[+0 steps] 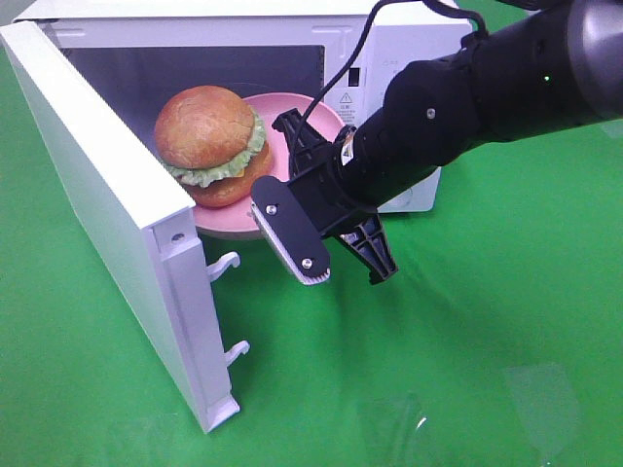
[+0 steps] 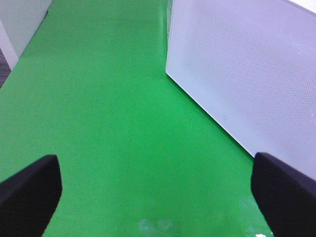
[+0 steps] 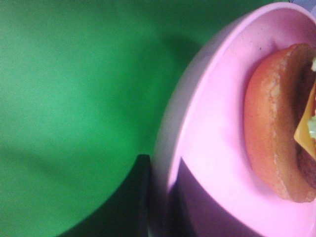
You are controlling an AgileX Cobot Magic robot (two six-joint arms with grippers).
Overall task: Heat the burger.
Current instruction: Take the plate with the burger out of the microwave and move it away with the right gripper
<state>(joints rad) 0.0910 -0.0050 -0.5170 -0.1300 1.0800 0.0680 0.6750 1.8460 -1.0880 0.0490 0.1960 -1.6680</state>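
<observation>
Burger (image 1: pixel 206 144), round with tan-brown bun, sits on our pink round plate (image 1: pixel 322 122) at the white microwave (image 1: pixel 394 44) mouth; soft, top-heavy, so our right end effector (image 3: pixel 160 207) pinches the rim, left end effector (image 2: pixel 153 190) wide, empty.

Tabletop (image 1: pixel 506 321) covered in flat bright green sheet, even lighting, a few glossy glare patches near the front edge. White microwave (image 1: pixel 409 39) sits at the back, door (image 1: pixel 107 214) swung wide open. Little else of the room visible.

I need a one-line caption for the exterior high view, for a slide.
Right gripper holds the pink plate with the burger at the open microwave.
</observation>
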